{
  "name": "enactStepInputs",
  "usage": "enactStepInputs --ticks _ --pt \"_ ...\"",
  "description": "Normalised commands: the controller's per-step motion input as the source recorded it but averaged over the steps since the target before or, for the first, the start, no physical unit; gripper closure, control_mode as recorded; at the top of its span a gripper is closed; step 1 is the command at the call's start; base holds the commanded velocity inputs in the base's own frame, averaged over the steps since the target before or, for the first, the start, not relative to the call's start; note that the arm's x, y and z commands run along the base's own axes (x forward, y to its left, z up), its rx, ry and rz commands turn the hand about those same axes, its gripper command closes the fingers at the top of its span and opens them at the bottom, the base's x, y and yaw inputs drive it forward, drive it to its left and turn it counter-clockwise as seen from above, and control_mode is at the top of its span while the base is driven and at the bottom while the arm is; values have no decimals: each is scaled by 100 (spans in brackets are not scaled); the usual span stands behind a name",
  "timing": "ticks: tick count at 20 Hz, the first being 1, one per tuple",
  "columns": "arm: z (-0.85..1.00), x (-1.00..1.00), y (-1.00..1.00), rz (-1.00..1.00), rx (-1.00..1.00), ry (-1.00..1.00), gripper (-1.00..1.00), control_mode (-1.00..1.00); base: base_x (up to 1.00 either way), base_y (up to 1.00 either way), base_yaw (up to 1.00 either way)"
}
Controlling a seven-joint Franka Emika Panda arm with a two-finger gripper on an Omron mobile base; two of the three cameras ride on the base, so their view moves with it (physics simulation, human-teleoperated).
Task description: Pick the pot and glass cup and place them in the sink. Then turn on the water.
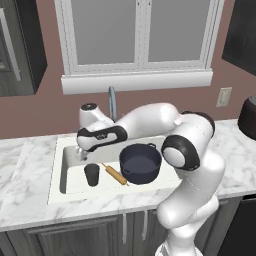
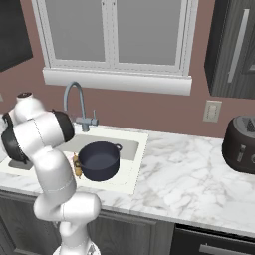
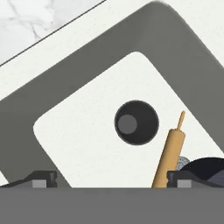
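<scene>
Both vessels already lie in the sink (image 1: pixel 56 172): the glass cup (image 1: pixel 92 174) stands upright on the basin floor toward its left half, and the pot (image 1: pixel 140 163) sits in the right half, with a wooden rolling pin (image 1: pixel 115 174) lying obliquely between them, apparently touching neither, though the base views are too coarse to be sure. The end effector (image 3: pixel 112 179) hangs above the basin pointing down, its fingertips spread wide and holding nothing; in the hand view the cup (image 3: pixel 136 122) appears directly ahead of and between the tips, seen mouth-on. What remains, by this judgement, is the water. The gooseneck faucet (image 2: pixel 75 102) rises from the bench (image 2: pixel 189 169) at the rear rim of the sink, behind and above the end effector, its side lever (image 2: pixel 94 117) projecting from the base on the side nearer the pot. The coming move therefore turns on lifting clear of the cup and travelling toward the back wall to reach the lever, whose short axis stands roughly upright.
</scene>
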Motion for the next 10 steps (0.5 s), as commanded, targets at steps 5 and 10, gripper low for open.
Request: enactStepInputs --ticks 5,10 --pt "30 -31 -21 0 3 0 -100 -100 0 0 0" --pt "24 -29 -32 -1 3 0 -100 -100 0 0 0"
